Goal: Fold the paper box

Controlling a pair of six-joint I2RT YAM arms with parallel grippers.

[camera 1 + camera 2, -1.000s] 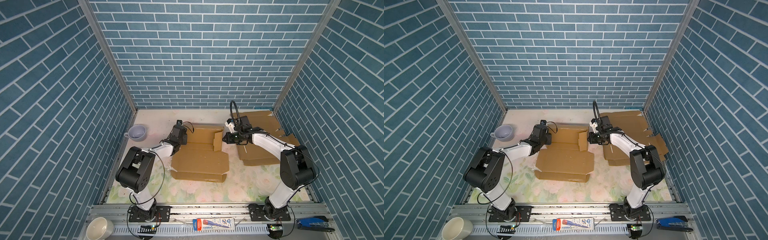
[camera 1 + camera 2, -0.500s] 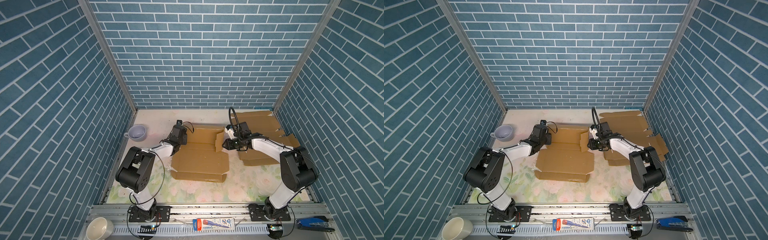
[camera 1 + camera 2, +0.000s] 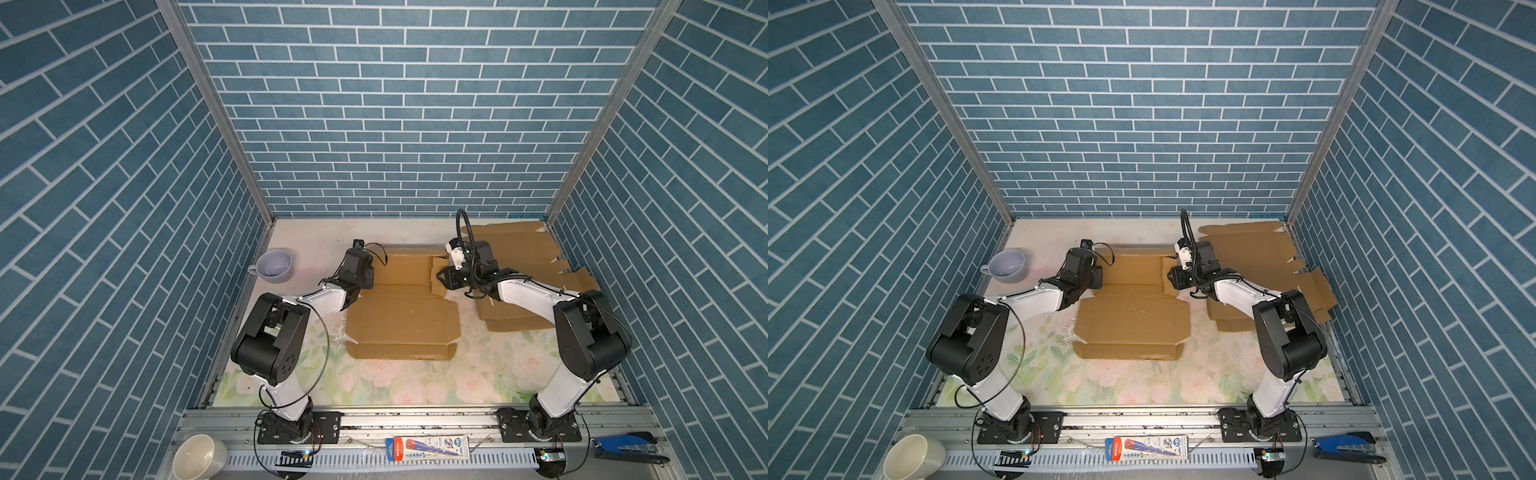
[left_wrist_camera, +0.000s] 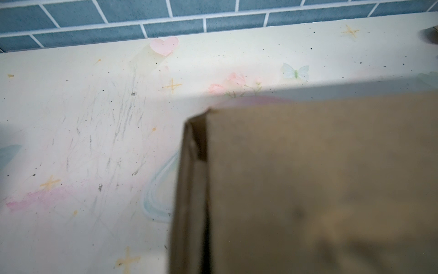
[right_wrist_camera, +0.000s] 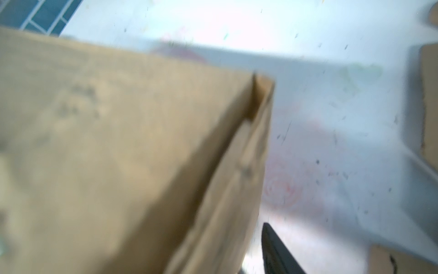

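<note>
The paper box (image 3: 403,316) lies centre, cardboard stack (image 3: 515,245) at its right, cup (image 3: 274,266) at its left

The walls (image 3: 395,104) are teal-blue brick with white mortar lines. The desk (image 3: 399,386) is cream, printed with pale pink roses and soft green leaves. In the left wrist view it also carries a pink heart (image 4: 164,45), yellow stars, a pale blue butterfly (image 4: 295,71) and grey scuff marks. The paper box (image 3: 403,320) is plain brown cardboard, and so is the cardboard stack (image 3: 519,247). The left arm (image 3: 320,299) and right arm (image 3: 536,297) are white with black joints. One mug (image 3: 274,266) is lavender and one cup (image 3: 199,459) is cream. The stapler (image 3: 623,446) is blue and black. The packet (image 3: 428,448) is blue, red and white.
</note>
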